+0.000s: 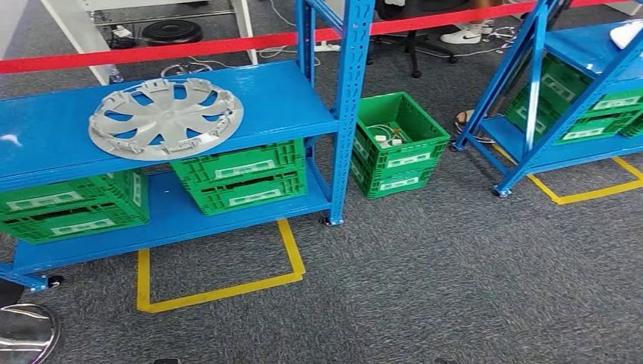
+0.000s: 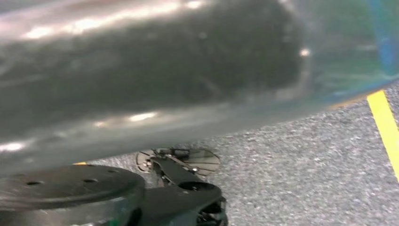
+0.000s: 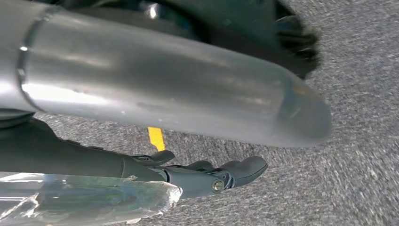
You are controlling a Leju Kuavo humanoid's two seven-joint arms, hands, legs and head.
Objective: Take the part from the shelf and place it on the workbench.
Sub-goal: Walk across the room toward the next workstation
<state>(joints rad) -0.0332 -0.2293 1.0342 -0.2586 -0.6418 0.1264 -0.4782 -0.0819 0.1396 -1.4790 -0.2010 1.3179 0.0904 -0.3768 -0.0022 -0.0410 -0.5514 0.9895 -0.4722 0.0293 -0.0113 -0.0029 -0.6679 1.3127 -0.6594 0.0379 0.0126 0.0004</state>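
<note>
The part, a silver wheel cover (image 1: 166, 117) with curved spokes, lies flat on the upper board of the blue shelf (image 1: 273, 95), left of its front post. Both arms hang low beside me, well short of the shelf. In the right wrist view my right hand (image 3: 211, 176) reaches out over the grey carpet, its dark fingers (image 3: 244, 167) stretched out with nothing in them. In the left wrist view a dark shape that may be my left hand (image 2: 188, 200) sits low over the carpet, too blurred to read. The round silver base of a barrier post (image 1: 23, 334) shows at the lower left corner.
Green crates (image 1: 243, 178) fill the shelf's lower board, and another green crate (image 1: 394, 144) stands on the floor beside the post. A second blue rack (image 1: 561, 114) with crates stands at the right. Yellow floor tape (image 1: 220, 288) and a red barrier tape (image 1: 152, 51) mark the area.
</note>
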